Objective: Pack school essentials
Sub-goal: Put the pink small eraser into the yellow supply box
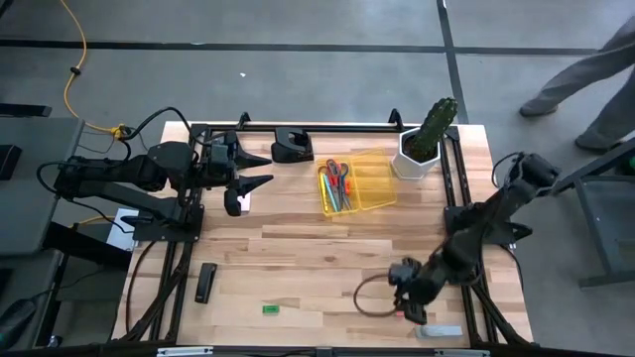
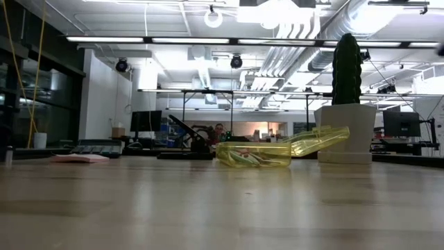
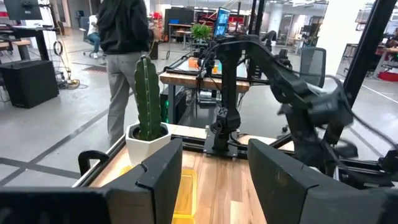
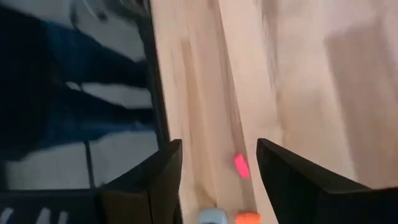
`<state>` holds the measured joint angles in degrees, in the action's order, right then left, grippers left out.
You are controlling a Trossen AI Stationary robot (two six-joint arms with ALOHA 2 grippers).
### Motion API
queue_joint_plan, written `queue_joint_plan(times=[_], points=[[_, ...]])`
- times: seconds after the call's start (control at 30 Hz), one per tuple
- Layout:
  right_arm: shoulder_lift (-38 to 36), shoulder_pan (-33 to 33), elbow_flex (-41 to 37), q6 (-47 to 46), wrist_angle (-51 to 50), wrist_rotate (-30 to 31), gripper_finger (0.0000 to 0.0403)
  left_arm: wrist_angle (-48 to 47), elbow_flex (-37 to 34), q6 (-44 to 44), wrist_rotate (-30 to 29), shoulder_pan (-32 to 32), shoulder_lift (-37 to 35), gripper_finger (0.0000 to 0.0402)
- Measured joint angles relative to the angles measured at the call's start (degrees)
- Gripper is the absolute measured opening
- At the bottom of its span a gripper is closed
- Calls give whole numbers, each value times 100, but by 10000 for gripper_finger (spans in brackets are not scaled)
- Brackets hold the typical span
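Hovering low at the counter's (image 1: pixel 298 248) near right edge, the right claw (image 4: pixel 214 165) stood wide over a small pink bit (image 4: pixel 240 165). Tiny, light, likely stiff; pinch across its short sides. Left claw (image 1: pixel 260 171) waited far left, wide, empty.

tabletop (image 1: pixel 317 248): pale wood planks, smooth, satin sheen in low view. Frame rails (image 1: pixel 327 127) at upper centre of the high view: matt black metal. Yellow case (image 1: pixel 359 182), centre: clear glossy plastic, contents show through. Scissors (image 1: pixel 335 175) inside: red and blue handles, look plastic. Cactus pot (image 1: pixel 414 159), upper right: white, smooth, faceted, matt. Cactus (image 1: pixel 437 123): green, ribbed, dull. Left claw (image 1: pixel 256 169) and right claw (image 1: pixel 410 305): dark, matt, look plastic. Black bar (image 1: pixel 205 282), lower left: matt.
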<state>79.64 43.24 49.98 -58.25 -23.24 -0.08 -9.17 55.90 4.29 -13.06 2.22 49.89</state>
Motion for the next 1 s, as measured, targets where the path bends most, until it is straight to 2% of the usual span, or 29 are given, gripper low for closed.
queue_joint_plan(times=[0.17,0.4,0.5,0.67,0.83,1.0], points=[[932,321,340,-176,-102,-202,199,-2,0,0,-40,-1,0,172],[2261,568,1333,-81,-1438,-203,199,-2,0,0,-51,0,0,172],[2700,612,1671,-74,-1711,-192,199,-4,1,1,-62,-2,0,172],[3115,672,2020,-78,-1884,47,199,-3,2,6,-66,-1,0,172],[3193,682,2111,-287,-2089,247,195,-4,2,17,-66,0,0,172],[3200,675,2094,-312,-2302,265,153,-7,1,13,-66,0,0,172]])
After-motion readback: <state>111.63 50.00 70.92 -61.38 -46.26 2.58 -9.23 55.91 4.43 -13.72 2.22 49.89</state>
